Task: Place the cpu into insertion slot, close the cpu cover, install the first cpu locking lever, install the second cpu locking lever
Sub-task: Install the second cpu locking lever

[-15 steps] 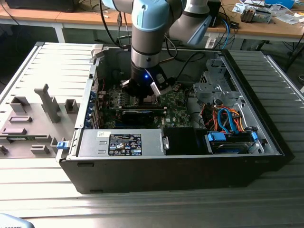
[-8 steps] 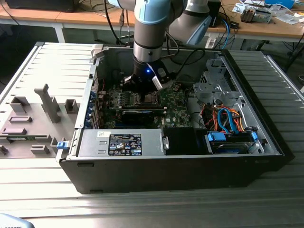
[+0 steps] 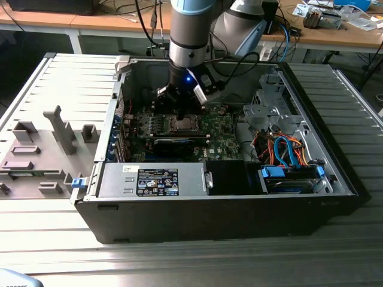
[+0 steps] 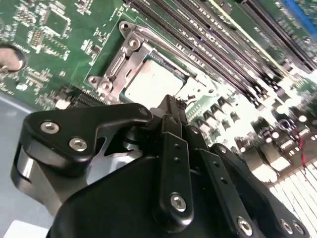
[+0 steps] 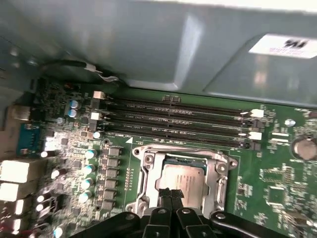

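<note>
End effector point(image 4: 174, 106) is low over the socket, fingertips pinched together with nothing between them, tips right at the near edge of the cpu point(image 5: 182, 179) in both wrist views. The cpu, a flat square with a dull silver-grey top, sits in the insertion slot point(image 5: 148, 171) on the green circuit board point(image 5: 277, 193). The cpu cover point(image 5: 220, 184), a thin silver frame with a big window, lies down around the chip; cannot tell whether it is latched. Long black memory slots point(image 5: 173, 121) run along one side of the socket, a row of small capacitors point(image 5: 89, 168) on another. In the exterior view the arm point(image 3: 189, 36) drops straight into an open black computer case point(image 3: 209, 224) lying on a ribbed grey counter point(image 3: 179, 263). Tight inside: power-supply box point(image 3: 155, 181) at the near wall, drive cage with orange and blue cables point(image 3: 281, 152) to that view's right, grey fixture tray point(image 3: 42, 149) outside to its left. Wooden desks point(image 3: 353, 33) behind.
</note>
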Controlling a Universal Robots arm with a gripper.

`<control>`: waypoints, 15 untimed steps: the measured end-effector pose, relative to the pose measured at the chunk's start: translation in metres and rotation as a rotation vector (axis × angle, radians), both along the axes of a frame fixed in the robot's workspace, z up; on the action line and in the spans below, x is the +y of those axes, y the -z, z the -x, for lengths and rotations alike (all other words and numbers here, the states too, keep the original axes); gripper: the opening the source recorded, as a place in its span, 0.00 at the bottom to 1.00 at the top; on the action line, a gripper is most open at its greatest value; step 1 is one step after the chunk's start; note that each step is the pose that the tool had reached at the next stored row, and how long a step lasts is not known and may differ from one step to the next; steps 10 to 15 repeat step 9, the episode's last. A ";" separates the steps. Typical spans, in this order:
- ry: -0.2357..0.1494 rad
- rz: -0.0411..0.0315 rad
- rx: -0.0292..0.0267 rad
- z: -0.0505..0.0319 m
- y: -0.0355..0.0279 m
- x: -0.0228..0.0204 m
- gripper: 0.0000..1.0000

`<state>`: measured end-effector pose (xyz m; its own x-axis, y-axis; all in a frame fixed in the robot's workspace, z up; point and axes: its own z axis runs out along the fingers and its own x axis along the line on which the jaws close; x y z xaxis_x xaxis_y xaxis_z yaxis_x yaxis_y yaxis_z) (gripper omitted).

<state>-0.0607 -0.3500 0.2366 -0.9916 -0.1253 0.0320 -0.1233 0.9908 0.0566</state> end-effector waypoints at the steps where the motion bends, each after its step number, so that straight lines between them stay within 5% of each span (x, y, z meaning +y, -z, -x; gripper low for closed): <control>1: 0.000 0.0006 -0.0001 -0.0001 -0.0050 0.0000 0.11; 7: 0.000 0.0156 0.0000 -0.0002 -0.0310 0.0004 0.11; 15: 0.000 0.0190 0.0000 -0.0002 -0.0329 0.0005 0.11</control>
